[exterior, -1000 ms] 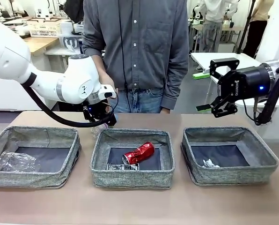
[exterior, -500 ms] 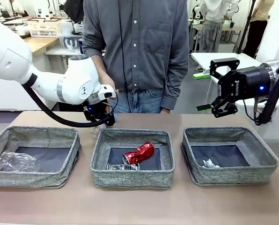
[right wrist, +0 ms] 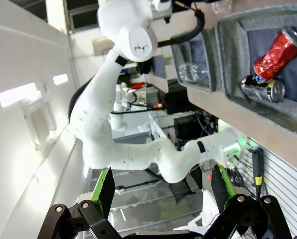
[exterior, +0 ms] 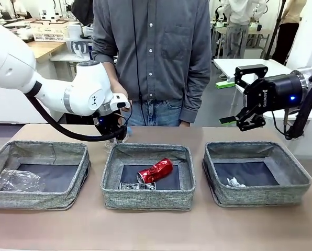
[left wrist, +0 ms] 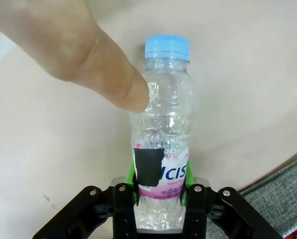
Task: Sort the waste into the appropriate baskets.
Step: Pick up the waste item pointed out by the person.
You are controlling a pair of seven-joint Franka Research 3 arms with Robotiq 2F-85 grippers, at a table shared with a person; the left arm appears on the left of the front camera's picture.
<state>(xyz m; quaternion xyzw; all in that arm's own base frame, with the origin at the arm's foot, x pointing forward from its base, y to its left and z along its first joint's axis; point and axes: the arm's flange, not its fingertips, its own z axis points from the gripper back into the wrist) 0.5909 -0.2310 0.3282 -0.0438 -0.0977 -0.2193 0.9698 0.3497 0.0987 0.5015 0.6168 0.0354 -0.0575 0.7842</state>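
Note:
A clear plastic bottle [left wrist: 161, 124] with a blue cap lies on the tan table. My left gripper [left wrist: 160, 181] is shut on its labelled lower part, green pads on both sides. A person's finger [left wrist: 88, 59] touches the bottle's shoulder. In the front view the left gripper [exterior: 113, 136] hangs just behind the middle basket's [exterior: 145, 198] far left corner. That basket holds a crushed red can [exterior: 155, 170] and a flattened dark can [exterior: 136, 186]. The left basket [exterior: 35, 198] holds a clear plastic cup [exterior: 17, 180]. A white paper wad [exterior: 233, 182] lies in the right basket [exterior: 260, 194]. Above it, my right gripper [exterior: 241, 98] hangs open with nothing between its fingers.
A person in a grey shirt [exterior: 156, 52] stands at the far edge of the table, one hand [exterior: 119, 97] down by my left gripper. A strip of bare table [exterior: 156, 230] runs in front of the three baskets.
My left gripper's jaws have shut on the bottle and it has stayed at about the same height. The right arm and the items in the baskets have not moved.

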